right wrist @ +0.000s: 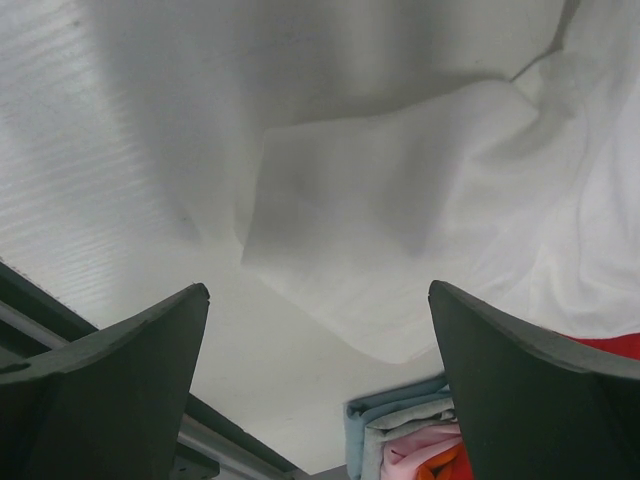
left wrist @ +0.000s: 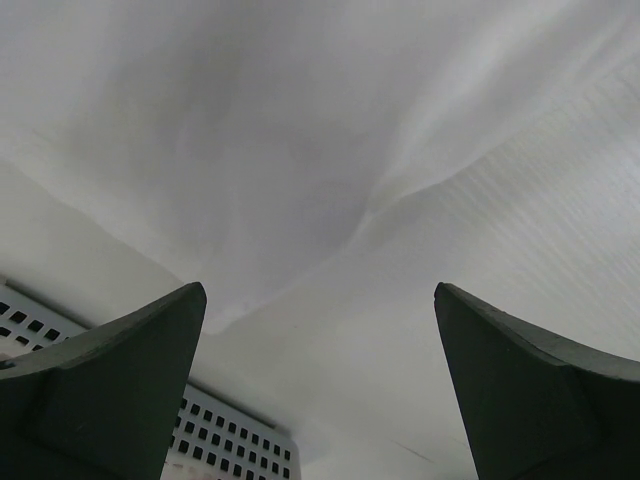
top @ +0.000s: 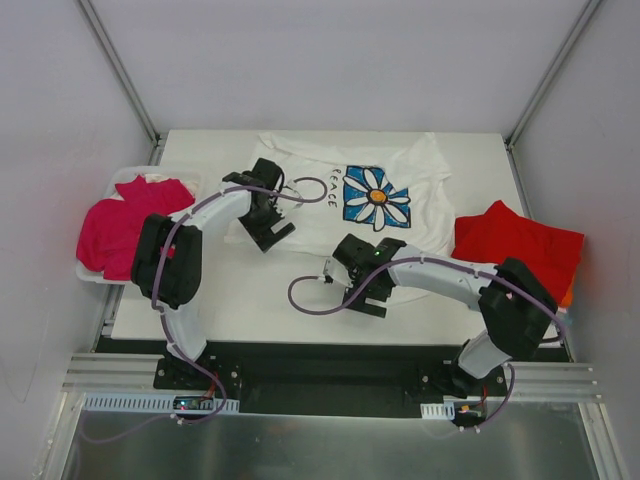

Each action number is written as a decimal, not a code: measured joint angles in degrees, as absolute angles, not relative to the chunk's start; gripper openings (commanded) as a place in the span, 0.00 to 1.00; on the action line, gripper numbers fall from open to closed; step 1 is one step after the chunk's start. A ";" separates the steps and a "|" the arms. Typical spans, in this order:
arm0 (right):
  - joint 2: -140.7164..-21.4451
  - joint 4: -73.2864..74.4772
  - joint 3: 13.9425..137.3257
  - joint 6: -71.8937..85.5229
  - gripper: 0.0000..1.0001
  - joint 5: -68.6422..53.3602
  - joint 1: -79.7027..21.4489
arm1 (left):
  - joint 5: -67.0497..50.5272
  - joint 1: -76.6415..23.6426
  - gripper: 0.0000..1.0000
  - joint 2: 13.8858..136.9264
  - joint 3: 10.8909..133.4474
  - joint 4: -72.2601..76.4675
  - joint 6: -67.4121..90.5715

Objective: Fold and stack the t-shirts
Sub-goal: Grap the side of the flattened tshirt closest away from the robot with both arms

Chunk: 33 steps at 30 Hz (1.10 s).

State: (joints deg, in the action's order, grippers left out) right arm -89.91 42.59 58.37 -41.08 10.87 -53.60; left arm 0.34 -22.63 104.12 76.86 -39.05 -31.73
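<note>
My one container is the white bin [top: 92, 272] at the table's [top: 250, 300] left edge. It holds a crumpled heap of magenta cloth [top: 125, 225] that spills over the rim, and I cannot tell how many tees are in it. In my left wrist view the bin's wall is hard plastic pierced with rows of small square holes.

The white t-shirt [top: 340, 195] lies spread flat at the back middle of the table. It is soft and thin, rumpled into shallow folds, with one white daisy [top: 377, 197] with an orange centre on a blue square on the chest and dark lettering [top: 334, 186] beside it.

My left gripper [top: 270, 205] hangs over that shirt's left edge with its fingers spread wide and nothing between them; close up I see only creased white cloth under them. My right gripper [top: 352, 272] hovers by the shirt's near sleeve, its two fingers also wide apart and holding nothing. In its wrist view the end of the sleeve lies just ahead.

At the table's right edge there is no container, just a stack. From above, a red tee [top: 515, 240] lies on top with a sliver of orange [top: 566, 296] showing beneath it. My right wrist view shows more of the folded edges: light-blue [right wrist: 385, 415], pink [right wrist: 420, 445] and orange layers, and red off to one side (four colours, though the exact count of tees is unclear).

So I count two arms, one bin, one spread shirt, one heap and one stack.
</note>
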 measured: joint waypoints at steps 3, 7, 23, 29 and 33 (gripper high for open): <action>-91.81 41.50 58.37 -41.10 0.95 10.85 -53.67 | 0.58 -20.71 0.99 105.86 78.06 -38.57 -32.21; -94.04 39.88 58.26 -41.15 0.91 10.63 -53.67 | 0.82 -18.68 0.99 106.69 79.15 -38.30 -32.45; -98.08 38.13 58.19 -42.74 0.39 10.02 -53.63 | 1.15 -18.31 0.98 106.85 80.51 -37.95 -33.08; -98.08 38.15 58.17 -42.72 0.40 10.02 -53.52 | 1.06 -18.26 0.98 107.66 78.70 -37.50 -33.93; -98.08 38.15 58.17 -42.70 0.40 9.80 -53.15 | 0.69 -17.87 0.97 107.81 75.55 -37.54 -34.50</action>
